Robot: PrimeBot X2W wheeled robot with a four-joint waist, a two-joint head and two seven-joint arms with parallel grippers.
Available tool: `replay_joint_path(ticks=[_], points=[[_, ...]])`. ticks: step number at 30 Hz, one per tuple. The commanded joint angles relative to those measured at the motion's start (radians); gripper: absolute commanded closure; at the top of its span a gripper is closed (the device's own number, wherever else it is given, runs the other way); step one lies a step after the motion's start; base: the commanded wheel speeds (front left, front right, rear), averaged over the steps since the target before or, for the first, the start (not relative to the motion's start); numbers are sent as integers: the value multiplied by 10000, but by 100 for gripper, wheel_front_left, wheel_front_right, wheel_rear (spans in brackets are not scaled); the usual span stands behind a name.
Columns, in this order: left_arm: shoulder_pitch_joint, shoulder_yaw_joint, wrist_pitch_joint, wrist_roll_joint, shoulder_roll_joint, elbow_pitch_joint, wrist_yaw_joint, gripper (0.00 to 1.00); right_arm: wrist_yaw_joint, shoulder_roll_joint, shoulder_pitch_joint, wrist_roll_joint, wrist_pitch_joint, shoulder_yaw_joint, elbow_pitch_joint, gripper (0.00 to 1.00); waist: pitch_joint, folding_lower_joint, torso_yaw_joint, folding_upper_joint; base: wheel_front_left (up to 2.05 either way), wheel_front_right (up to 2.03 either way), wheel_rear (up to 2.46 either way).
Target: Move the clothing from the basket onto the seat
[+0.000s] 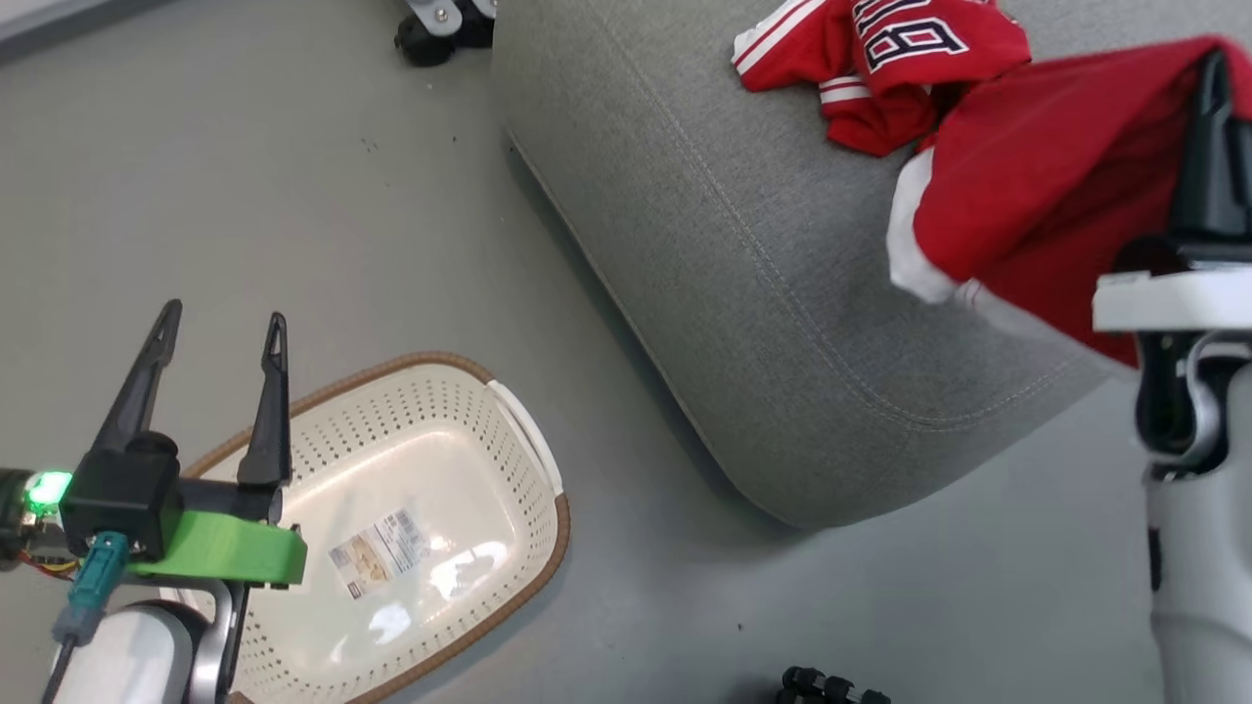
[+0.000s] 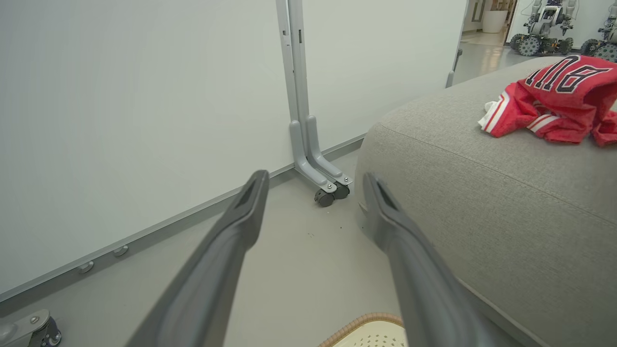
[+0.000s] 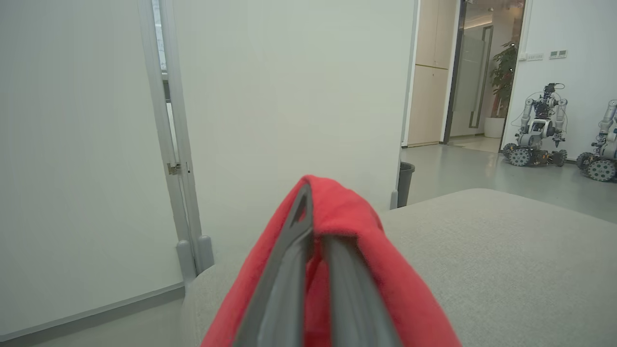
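Red shorts [image 1: 1027,186] hang pinched in the right gripper [image 1: 1216,68] over the grey seat [image 1: 743,293]; left gripper [image 1: 225,313] spread, empty.

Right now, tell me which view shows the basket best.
Head view: the basket shows nearly whole, holding just a paper label. The left wrist view catches a sliver of its rim at the bottom edge.

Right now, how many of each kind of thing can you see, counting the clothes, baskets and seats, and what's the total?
Red garments: 2, the jersey and the shorts
Cream-white basket: 1
Light-grey seat: 1
Total: 4
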Motion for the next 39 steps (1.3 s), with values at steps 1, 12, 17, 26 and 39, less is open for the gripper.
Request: replay_joint_path(ticks=[1,12,17,26,39], points=[[-237,43,87,58,183,-138,-29,0,0,-165,-495,101,7,-162,-51,100,925,0,383,-1,0,0,0],[-1254,46,287,333,594,-1159,-189,0,-1,-2095,-3920,645,554,-1312,1166,100,2840,0,1499,-1,0,0,0],[-1762,-1,246,455,655,-1362,-258,0,-1,-2686,-4877,1175,400,-1181,2925,100,3783,0,1941,-1,0,0,0],[-2143,-126,117,523,649,-1219,-300,0,-1,-2572,-5146,1552,-273,-577,5972,100,4434,0,2215,-1,0,0,0],[-1919,-297,-152,323,445,-621,-223,0,-1,-1967,-3557,1282,-460,-846,5994,0,3450,0,2071,-1,0,0,0]])
